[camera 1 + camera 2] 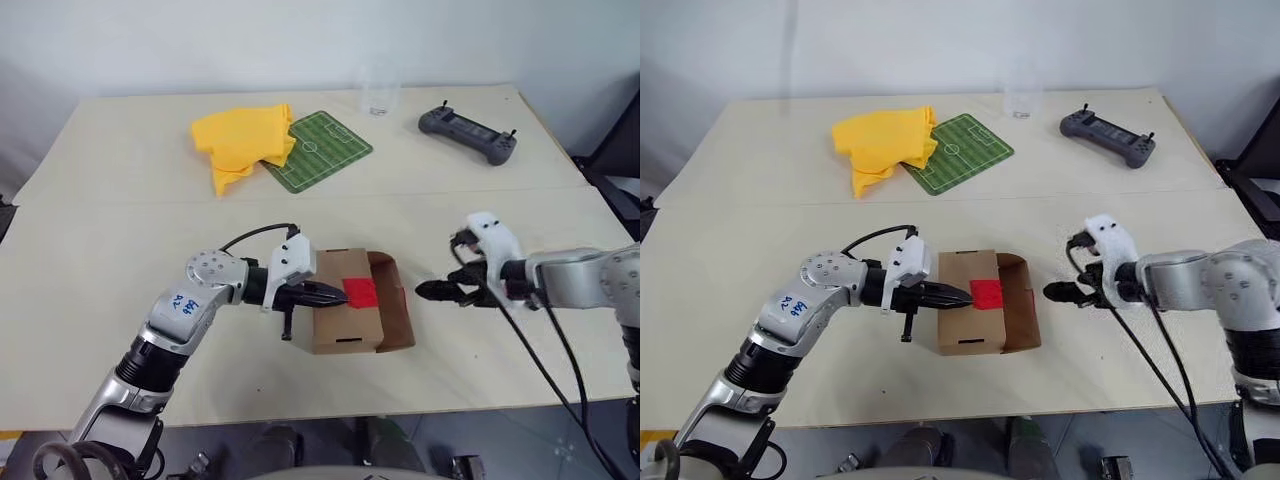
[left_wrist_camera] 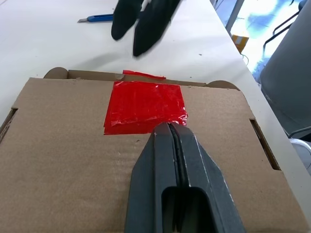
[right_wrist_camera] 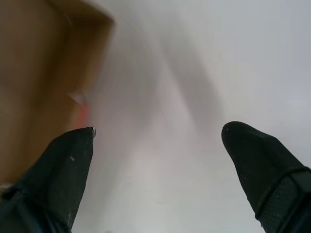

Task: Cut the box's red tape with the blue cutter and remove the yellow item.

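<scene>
Left claw (image 1: 335, 293) clenched, tips pressing on the box (image 1: 345, 325) top at the red tape (image 1: 360, 292); right claw (image 1: 440, 291) is hovering released, right of box over the table (image 1: 120, 230).

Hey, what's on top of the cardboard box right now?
The red tape is stuck to the top of the box, and the left hand, fingers shut, rests its tips at the tape's edge. The lid covers whatever is inside, so no contents can be seen.
</scene>
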